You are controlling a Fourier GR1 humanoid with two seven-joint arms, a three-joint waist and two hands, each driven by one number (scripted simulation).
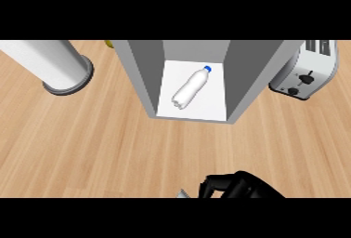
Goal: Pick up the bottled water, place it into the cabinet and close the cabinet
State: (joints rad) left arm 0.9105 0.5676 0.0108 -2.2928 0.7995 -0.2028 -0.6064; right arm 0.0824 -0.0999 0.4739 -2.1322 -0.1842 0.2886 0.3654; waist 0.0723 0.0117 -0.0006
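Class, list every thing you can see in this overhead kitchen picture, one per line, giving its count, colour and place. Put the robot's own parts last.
Bottled water: one, clear white with a blue cap, lying on its side on the cabinet's white floor, cap toward the back.
Cabinet: one, grey walls, white floor, open toward the viewer, top centre of the counter.
Toaster: one, silver with black knobs, right of the cabinet.
Cylinder: one, white with a grey rim, standing upright at upper left.
Yellow object: one, mostly hidden behind the cabinet's left wall.
Counter: one, light wood.
Right hand: one, black, fingers curled, bottom edge, holding nothing.
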